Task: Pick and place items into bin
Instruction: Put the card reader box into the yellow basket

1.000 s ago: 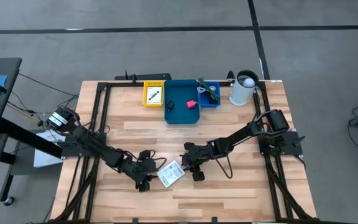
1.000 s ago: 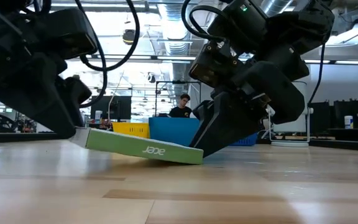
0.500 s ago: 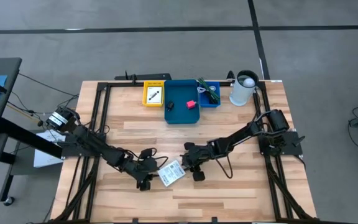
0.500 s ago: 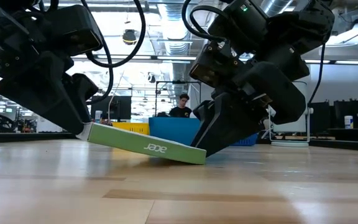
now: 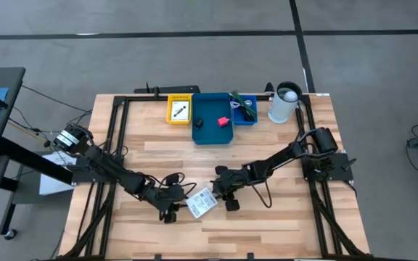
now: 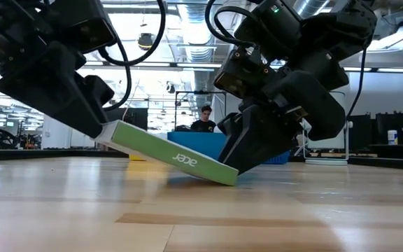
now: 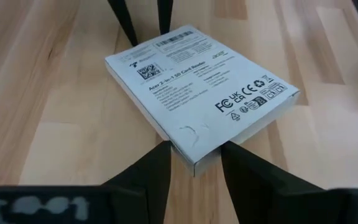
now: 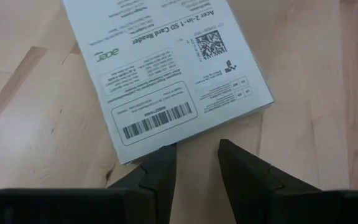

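Both grippers meet at a flat white printed box [image 5: 201, 203] near the front middle of the tabletop [image 5: 276, 136]. The left gripper [image 5: 179, 205] grasps the box by one corner, a finger [image 7: 143, 175] on each side of that corner in the left wrist view. The right gripper [image 5: 221, 196] stands at the opposite end, its fingers [image 8: 160, 167] parted at the box's edge near the barcode; whether they press on the box cannot be told. In the low view the box [image 6: 173, 155] is tilted, its green side printed "acer": the end at the left gripper [image 6: 98, 133] is raised off the wood, while the end at the right gripper [image 6: 238, 166] rests on or just above the tabletop. Compared with one second earlier, the left-hand end of the box has risen and the tilt has steepened; the box was already tilted then. The right gripper has kept its place, and in the low view the left gripper has risen slightly. Well apart at the back edge of the tabletop stand a blue bin [image 5: 212, 117] holding a pink-red block [image 5: 223, 121] and a small black piece [image 5: 198, 123], a yellow tray [image 5: 179, 110] just beside it, a smaller blue tray with a green stringy piece [image 5: 244, 107], and a white cup [image 5: 284, 103]. A person [image 6: 203, 120] shows in the room beyond.
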Controlling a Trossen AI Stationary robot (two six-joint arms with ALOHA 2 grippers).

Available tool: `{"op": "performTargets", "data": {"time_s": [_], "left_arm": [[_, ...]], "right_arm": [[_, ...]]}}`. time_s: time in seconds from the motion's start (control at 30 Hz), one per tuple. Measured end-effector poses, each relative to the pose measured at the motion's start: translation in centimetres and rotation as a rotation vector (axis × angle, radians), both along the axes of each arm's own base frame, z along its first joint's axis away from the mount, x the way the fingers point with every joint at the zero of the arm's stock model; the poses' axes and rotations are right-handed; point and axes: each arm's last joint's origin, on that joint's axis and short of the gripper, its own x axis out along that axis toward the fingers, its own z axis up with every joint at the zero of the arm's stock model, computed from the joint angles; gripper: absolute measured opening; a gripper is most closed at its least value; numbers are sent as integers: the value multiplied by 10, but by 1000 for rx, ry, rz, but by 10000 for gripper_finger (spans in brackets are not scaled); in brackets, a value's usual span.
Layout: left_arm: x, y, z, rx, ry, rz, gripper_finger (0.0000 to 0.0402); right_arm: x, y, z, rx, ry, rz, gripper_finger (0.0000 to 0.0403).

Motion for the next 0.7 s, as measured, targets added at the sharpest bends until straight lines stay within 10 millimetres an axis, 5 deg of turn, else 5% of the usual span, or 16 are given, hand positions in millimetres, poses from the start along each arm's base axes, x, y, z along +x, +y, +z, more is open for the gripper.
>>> {"op": "performTargets", "data": {"time_s": [0.7], "left_arm": [[7,0,28,18,-199,-21,130]], "right_arm": [[0,0,0,-2,15,-11,118]]}}
